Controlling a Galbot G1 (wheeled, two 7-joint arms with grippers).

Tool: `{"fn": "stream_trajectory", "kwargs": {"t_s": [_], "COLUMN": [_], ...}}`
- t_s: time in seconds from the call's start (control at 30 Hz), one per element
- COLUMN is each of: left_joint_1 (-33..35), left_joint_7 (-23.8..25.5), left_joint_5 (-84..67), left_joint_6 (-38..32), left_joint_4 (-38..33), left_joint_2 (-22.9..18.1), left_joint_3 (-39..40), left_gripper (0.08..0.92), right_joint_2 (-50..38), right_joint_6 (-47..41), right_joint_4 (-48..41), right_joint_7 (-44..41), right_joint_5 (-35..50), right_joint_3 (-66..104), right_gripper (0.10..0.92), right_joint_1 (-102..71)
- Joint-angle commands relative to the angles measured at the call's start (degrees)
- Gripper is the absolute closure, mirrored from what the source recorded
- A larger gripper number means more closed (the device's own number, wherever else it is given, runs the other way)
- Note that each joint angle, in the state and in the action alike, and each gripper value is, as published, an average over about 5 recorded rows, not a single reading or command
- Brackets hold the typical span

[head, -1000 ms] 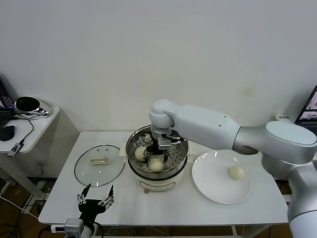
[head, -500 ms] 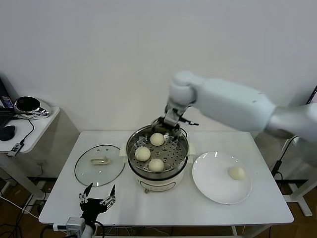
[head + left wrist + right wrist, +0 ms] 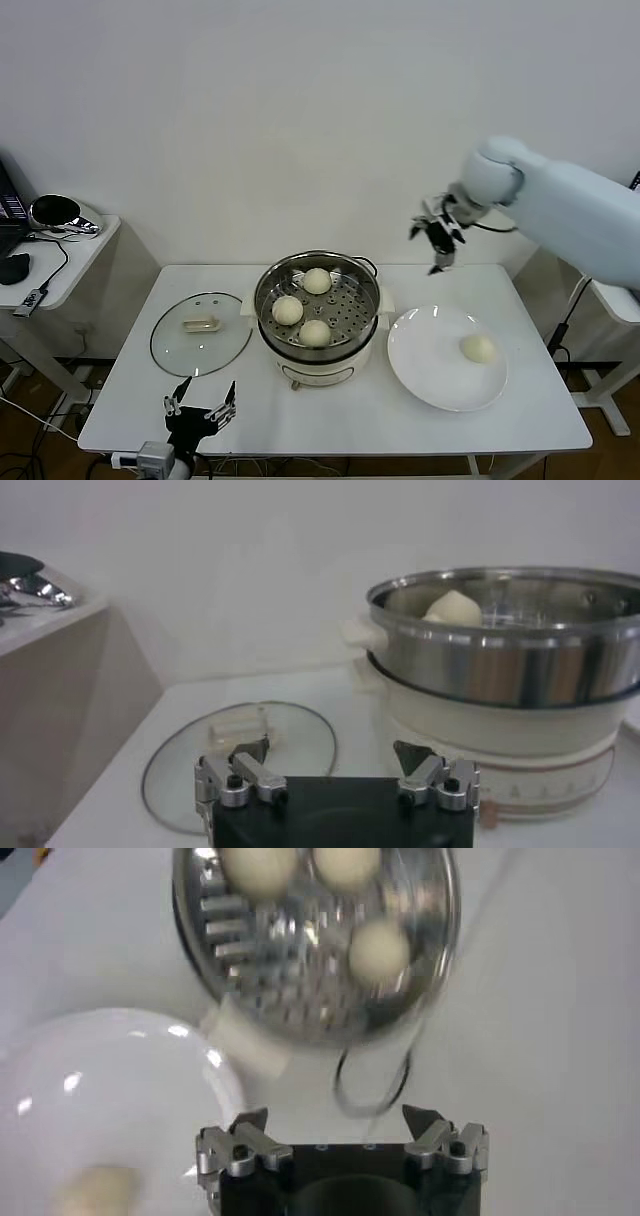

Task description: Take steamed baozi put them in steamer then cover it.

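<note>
Head view high, frontal; left wrist low beside steamer; right wrist overhead; all share steamer.

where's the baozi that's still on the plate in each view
Head view: the last baozi lies on the right part of the white plate, right of the steamer.
Left wrist view: not in it; the steamer and glass lid show.
Right wrist view: blurred at the lower left, on the plate.
Shared landmark: the steamer.
</note>
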Motion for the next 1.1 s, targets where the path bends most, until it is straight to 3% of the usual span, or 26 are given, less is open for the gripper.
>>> {"fn": "stream_trajectory", "kwargs": {"t_s": [0.03,0.43,1.1], "left_joint_1": [0.87,1.17,1.62], "left_joint_7": [0.13,0.07,-0.02], "left_joint_5": [-0.18,0.78,1.48], "left_joint_6": [0.22,0.55,0.39], "left_joint_4": [0.04,-0.45,0.12], "left_joint_2": [-0.37,-0.46,-0.74], "left_joint_3": [0.05,0.10,0.46], "left_gripper": [0.177,0.177,0.177], "right_joint_2": [-12.02,-12.44,-5.06], "right_joint_6": [-7.82,-5.63,-4.34], "right_joint_4": [1.59,-0.22,-6.08], "right_joint_7": [-1.04,0.33,5.60], "right_joint_5": [-7.49,-10.67,-14.44], "right_joint_3": [12.76,18.77,18.17], "right_gripper": [0.203,0.203,0.203], "right_joint_1": [-18.66,-30.51,-32.29]}}
